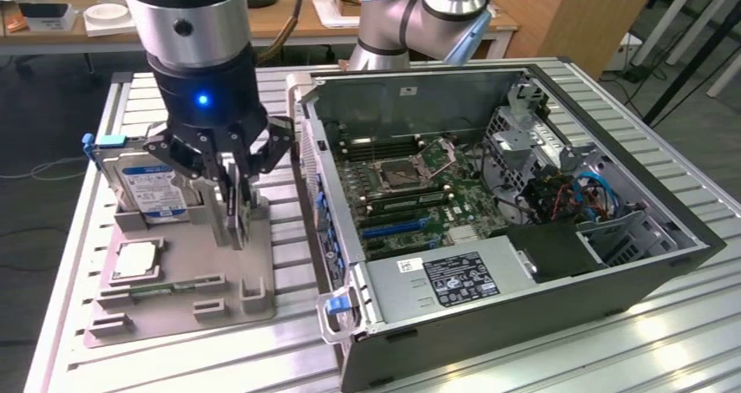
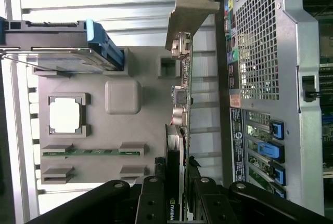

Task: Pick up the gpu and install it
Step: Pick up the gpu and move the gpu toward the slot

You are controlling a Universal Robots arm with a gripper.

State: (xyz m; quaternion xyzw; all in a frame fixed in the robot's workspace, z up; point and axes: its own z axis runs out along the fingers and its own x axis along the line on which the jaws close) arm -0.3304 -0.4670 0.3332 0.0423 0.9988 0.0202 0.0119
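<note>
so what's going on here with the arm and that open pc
A single robot arm is partway through moving the gpu into the open computer case. Its hand is down over the grey parts tray, closed on the gpu, which hangs on edge above a slot of the tray. The card looks lifted clear. The case sits right beside the tray with its motherboard exposed.

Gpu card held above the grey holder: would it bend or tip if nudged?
Probably stiff: the gpu is a flat board with a metal bracket. Held by the gripper above the grey holder, it could tip if nudged sideways. Its bare parts look fragile.
</note>
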